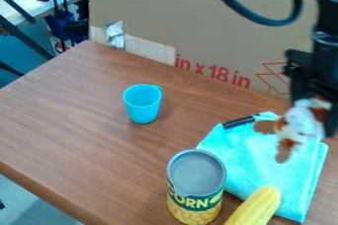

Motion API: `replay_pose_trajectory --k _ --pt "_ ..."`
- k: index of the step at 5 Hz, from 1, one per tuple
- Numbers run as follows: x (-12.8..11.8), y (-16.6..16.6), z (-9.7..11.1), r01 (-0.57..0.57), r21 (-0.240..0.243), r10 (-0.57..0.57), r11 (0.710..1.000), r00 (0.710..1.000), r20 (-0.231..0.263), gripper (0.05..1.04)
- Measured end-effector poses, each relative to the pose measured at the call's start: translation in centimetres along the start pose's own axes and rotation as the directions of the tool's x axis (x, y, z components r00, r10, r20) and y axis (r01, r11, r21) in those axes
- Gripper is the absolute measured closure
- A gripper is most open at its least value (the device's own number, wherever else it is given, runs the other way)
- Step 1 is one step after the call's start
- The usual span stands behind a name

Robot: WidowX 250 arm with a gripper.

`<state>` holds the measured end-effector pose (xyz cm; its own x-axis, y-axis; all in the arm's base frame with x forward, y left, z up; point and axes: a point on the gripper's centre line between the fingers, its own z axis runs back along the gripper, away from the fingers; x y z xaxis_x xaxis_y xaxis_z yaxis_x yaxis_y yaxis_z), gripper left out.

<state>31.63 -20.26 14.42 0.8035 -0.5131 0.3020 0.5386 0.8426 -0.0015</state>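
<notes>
Plush toy [302, 124], white with brown patches, is hanging from the black hand [315, 101] at the right side of the view. Hand is narrow, gripping the toy near its top; brown limbs are dangling toward lower left. Toy is sitting in view over the upper right part of a folded turquoise cloth [254, 162]; gap between toy and cloth, can't tell how much. Cloth is lying flat on the brown wood-look counter [72, 115]. Black marker-like stick [238, 122] is lying at the cloth's far left corner, its right end meeting the cloth. Tin can [196, 187] is standing upright by the cloth's near left side, plain grey lid up, green label with yellow kernels low down; whether it is touching the cloth, can't tell. Yellow corn cob [256, 207] is lying right of the can, slanting, upper end over the cloth's near edge, lower end running out of the bottom of the view. Light blue cup [143, 104] is standing upright farther left, well apart from the cloth, handle pointing to the far right. Cardboard sheet [198, 24] with red print is standing behind the counter, silver tape [115, 34] stuck on it. Dark cable [256, 20] is looping down in front of the cardboard. Blue clamps [58, 4] are showing at upper left.
</notes>
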Motion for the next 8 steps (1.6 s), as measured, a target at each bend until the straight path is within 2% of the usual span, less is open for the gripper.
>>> replay_pose_trajectory --k 1,2,4,5,6,7,8 --pt "0.7 -2.5 -1.4 0.104 -0.050 -0.104 0.993 0.995 0.002 0.433" --pt "0.1 -4.0 -3.4 0.115 -0.092 -0.121 0.989 0.991 -0.056 0.433" --pt "-1.1 -5.1 -8.4 0.116 -0.130 -0.143 0.985 0.965 -0.218 0.433" --pt "-1.4 -5.0 -10.9 0.091 -0.153 -0.132 0.984 0.951 -0.278 0.433" --pt "0.4 -4.8 -11.9 0.085 -0.170 -0.131 0.982 0.950 -0.284 0.439" --pt "0.5 -3.7 -12.0 0.033 -0.220 -0.091 0.975 0.962 -0.258 0.367" --pt "-0.9 -2.0 -11.1 -0.068 -0.219 0.030 0.973 0.985 -0.173 0.131"
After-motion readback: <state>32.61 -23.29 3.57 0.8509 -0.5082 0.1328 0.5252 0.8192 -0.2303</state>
